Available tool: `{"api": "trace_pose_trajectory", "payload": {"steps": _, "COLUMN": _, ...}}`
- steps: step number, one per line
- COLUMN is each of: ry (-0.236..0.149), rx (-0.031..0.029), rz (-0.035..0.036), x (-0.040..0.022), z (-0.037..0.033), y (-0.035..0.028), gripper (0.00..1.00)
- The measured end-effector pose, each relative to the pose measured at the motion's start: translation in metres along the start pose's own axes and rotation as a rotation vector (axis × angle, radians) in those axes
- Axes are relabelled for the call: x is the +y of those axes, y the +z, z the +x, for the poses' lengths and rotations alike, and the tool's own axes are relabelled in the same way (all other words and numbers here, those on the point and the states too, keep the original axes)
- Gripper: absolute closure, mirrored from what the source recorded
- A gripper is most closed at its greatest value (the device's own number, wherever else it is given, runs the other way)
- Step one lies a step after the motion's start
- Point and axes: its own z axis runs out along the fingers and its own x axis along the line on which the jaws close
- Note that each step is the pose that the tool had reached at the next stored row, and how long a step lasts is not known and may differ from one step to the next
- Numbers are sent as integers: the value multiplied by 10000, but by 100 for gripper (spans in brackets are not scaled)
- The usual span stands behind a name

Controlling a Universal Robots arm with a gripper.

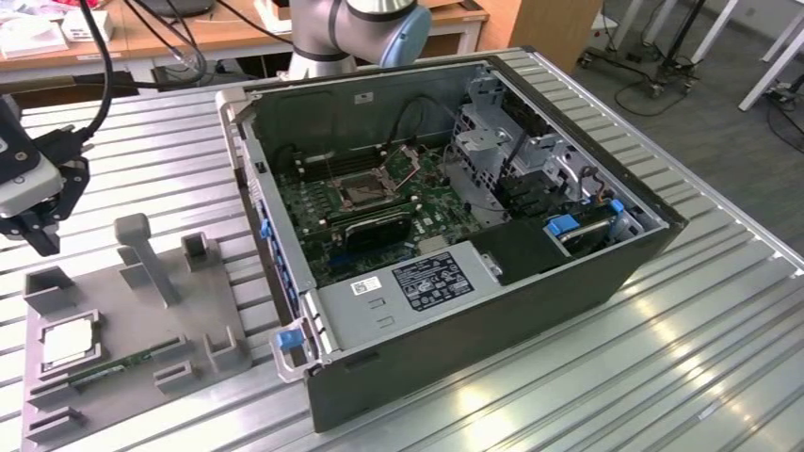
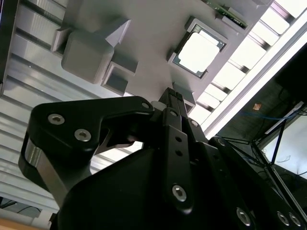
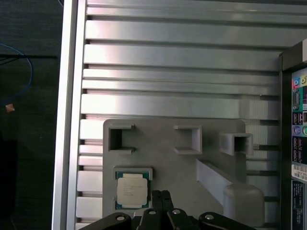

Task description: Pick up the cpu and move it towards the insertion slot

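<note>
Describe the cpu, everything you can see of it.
The cpu is a small flat square chip, pale silvery metal on top with a thin darker rim. It lies flat in a square walled nest on the grey fixture plate, outside the computer case. The gripper hangs above, not touching it.

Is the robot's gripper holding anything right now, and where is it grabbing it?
Nothing. The gripper is empty, and the cpu lies untouched in its pocket on the grey tray.

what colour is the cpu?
Pale silvery top, greenish rim on the cpu; best in the first wrist view.
</note>
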Motion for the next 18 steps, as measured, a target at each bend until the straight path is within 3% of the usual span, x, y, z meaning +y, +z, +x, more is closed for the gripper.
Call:
{"api": "trace_pose_trajectory", "payload": {"steps": 10, "ry": 0, "rx": 0, "rz": 0, "x": 0, "z": 67, "y": 22, "gripper": 89}}
{"api": "trace_pose_trajectory", "payload": {"steps": 18, "ry": 0, "rx": -1, "rz": -1, "x": 0, "z": 73, "y": 39, "gripper": 89}}
